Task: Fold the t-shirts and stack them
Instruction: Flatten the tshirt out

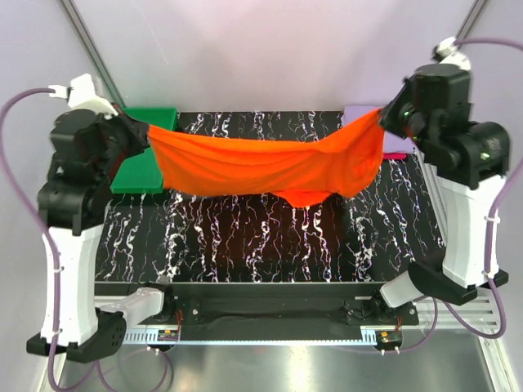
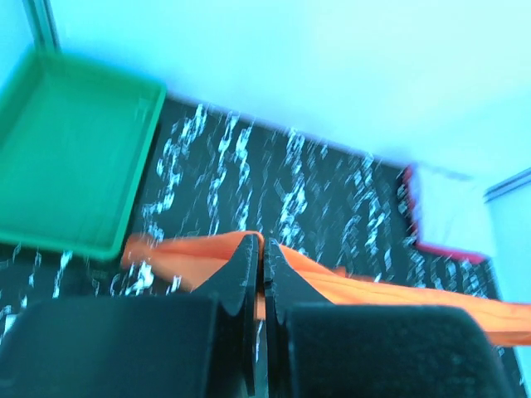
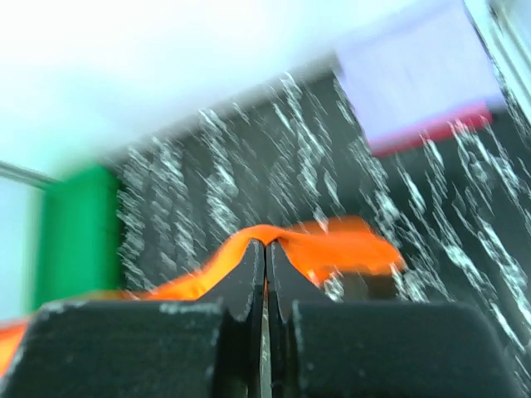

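The large orange-red t-shirt [image 1: 270, 163] hangs stretched in the air between both grippers, above the black marbled table [image 1: 261, 237]. My left gripper [image 1: 149, 133] is shut on its left end, over the green tray; the cloth shows at the fingertips in the left wrist view [image 2: 332, 286]. My right gripper [image 1: 382, 114] is shut on its right end; the cloth drapes over the fingertips in the right wrist view [image 3: 332, 245]. The pale lavender t-shirt [image 1: 394, 140] lies folded at the back right on top of the crimson-pink one [image 1: 397, 154], of which only an edge shows.
A green plastic tray [image 1: 139, 171] sits at the back left corner of the table, also in the left wrist view [image 2: 66, 157]. The lavender and crimson stack appears in the right wrist view [image 3: 415, 83]. Frame posts rise at both back corners.
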